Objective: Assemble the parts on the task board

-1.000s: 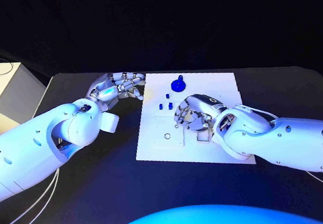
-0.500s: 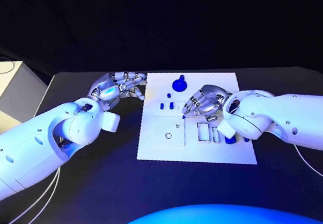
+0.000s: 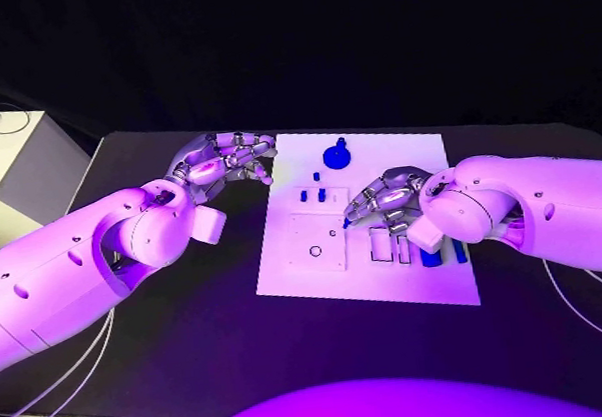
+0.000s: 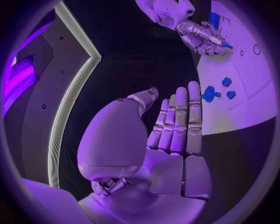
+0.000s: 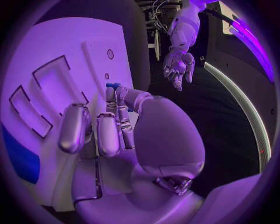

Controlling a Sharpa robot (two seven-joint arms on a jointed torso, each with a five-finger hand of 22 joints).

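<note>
Here the black table [image 3: 182, 321] takes up the lower two thirds of the head view, with the white task board [image 3: 307, 268] lying at its centre as a nearly square shape, tilted slightly. The board's surface shows recessed rectangular outlines and a small round hole [image 3: 316, 251] in its left half.

The left arm [image 3: 62, 274] enters from the left edge, and the left hand [image 3: 224, 161] sits at the board's upper left corner, over the table edge of the board. In the left wrist view its fingers [image 4: 178, 123] lie straight and side by side, the thumb set off to one side, with nothing in them.

The right arm [image 3: 563, 211] comes in from the right edge, and the right hand [image 3: 385, 200] hangs over the middle of the board. It pinches a small blue part [image 5: 112, 86] between the tips of the thumb and a finger, seen plainly in the right wrist view; the other fingers are curled.

On the board, a round blue knob-like part [image 3: 337, 154] stands near the upper edge. Three small blue pegs [image 3: 312, 194] stand just below and left of it. Two longer blue pieces [image 3: 444, 254] lie at right of centre, beside the right hand's wrist.
</note>
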